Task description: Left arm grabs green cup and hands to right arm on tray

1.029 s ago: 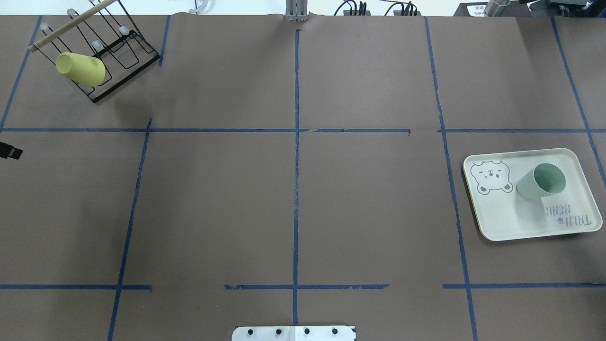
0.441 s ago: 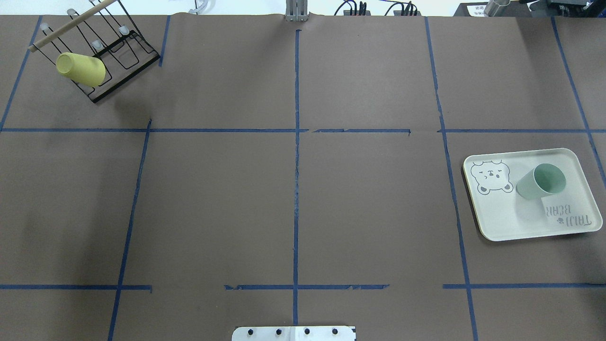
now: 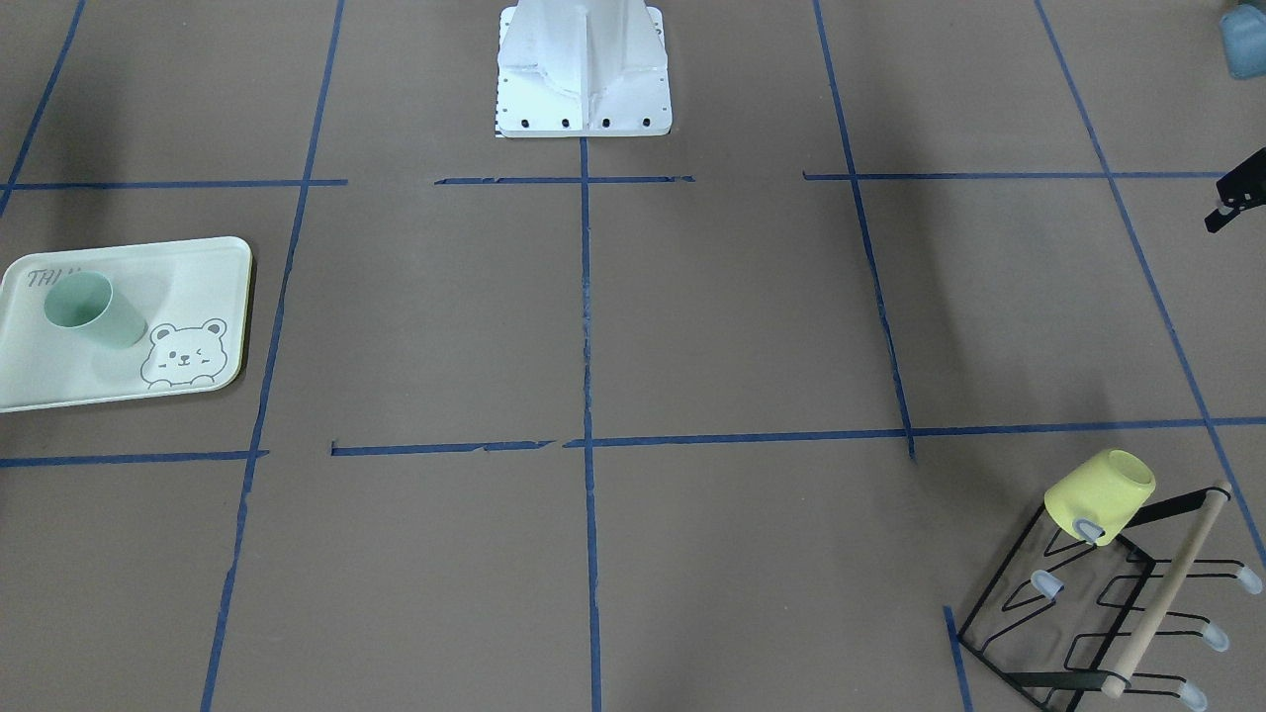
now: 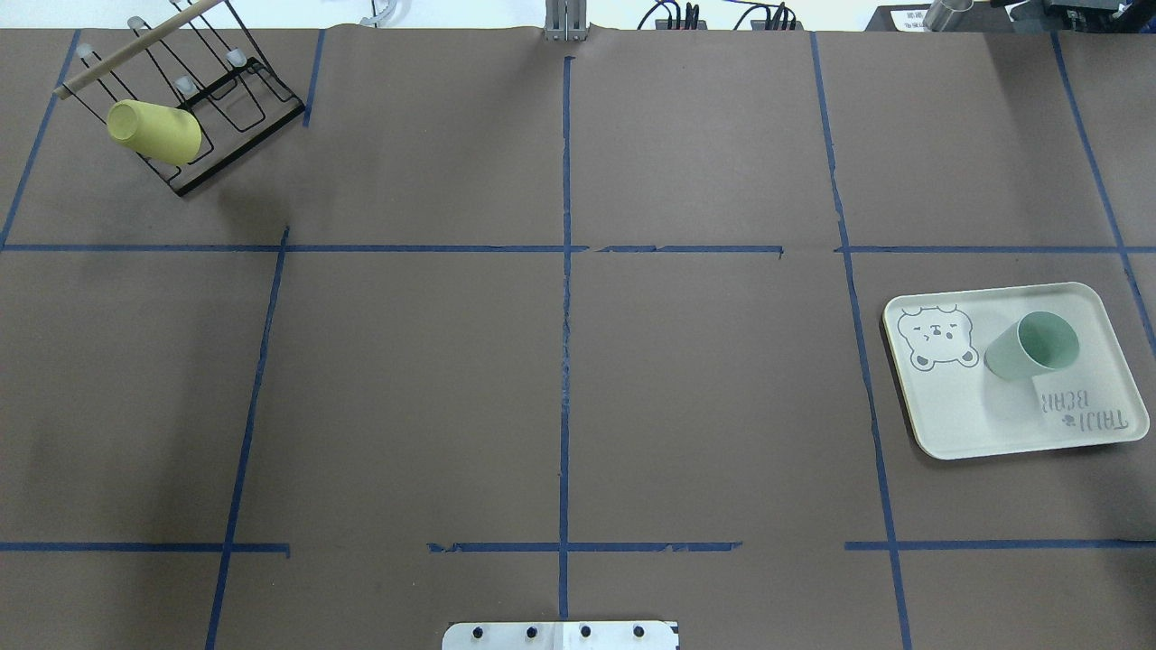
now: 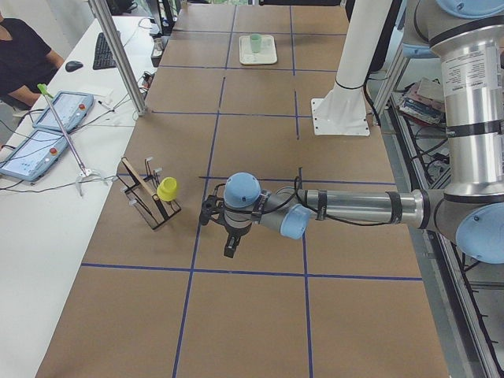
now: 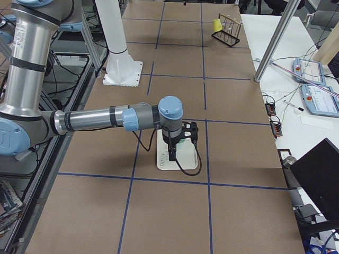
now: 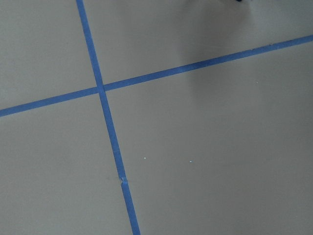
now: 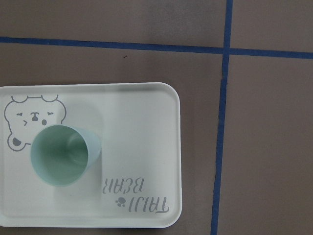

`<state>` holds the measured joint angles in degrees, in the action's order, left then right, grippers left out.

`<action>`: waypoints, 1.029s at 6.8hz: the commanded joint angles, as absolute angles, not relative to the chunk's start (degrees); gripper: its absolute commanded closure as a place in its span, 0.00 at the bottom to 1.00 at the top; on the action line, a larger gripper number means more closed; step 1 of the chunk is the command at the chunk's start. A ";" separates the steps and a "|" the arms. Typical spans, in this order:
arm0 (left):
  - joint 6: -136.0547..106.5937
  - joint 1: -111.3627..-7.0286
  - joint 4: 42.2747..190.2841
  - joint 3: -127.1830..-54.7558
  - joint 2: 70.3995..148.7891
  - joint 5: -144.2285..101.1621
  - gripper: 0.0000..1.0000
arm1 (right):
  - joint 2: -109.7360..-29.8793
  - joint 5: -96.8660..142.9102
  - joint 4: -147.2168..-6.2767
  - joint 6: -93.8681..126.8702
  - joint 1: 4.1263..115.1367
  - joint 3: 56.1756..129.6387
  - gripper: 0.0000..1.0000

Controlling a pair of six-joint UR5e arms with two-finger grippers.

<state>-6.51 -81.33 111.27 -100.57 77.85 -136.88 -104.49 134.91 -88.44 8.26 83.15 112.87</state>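
Note:
The green cup (image 4: 1030,348) stands upright, mouth up, on the tray (image 4: 957,415) at the table's right side; the right wrist view shows it next to the bear drawing (image 8: 63,154). The right gripper (image 6: 172,155) hangs over the tray, apart from the cup, and it is open. The left gripper (image 5: 229,246) hangs over bare table near the rack, far from the cup. Only a black tip of it shows in the front-facing view (image 3: 1231,203), but it is open. The left wrist view shows only table and tape.
A yellow cup (image 4: 153,131) hangs on a black wire rack (image 4: 226,90) with a wooden rod at the far left corner. Blue tape lines grid the brown table. The white robot base plate (image 4: 560,635) sits at the near middle edge.
The black tip of the left gripper at the overhead view's left edge has drawn out of view. The shadow over the tray has shifted. The green cup has not moved.

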 commanded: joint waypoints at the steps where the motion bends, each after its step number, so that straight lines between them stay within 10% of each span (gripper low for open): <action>1: -5.81 -82.00 111.09 -101.16 75.51 -138.41 0.00 | -104.76 135.00 -88.68 7.91 83.14 112.77 0.00; 7: 3.29 -84.44 92.32 -109.69 74.79 -141.42 0.00 | -105.30 134.74 -97.71 -1.12 85.15 112.94 0.00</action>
<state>-1.23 -82.55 97.88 -107.75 74.70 -141.43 -105.65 134.94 -94.42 1.88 84.03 112.72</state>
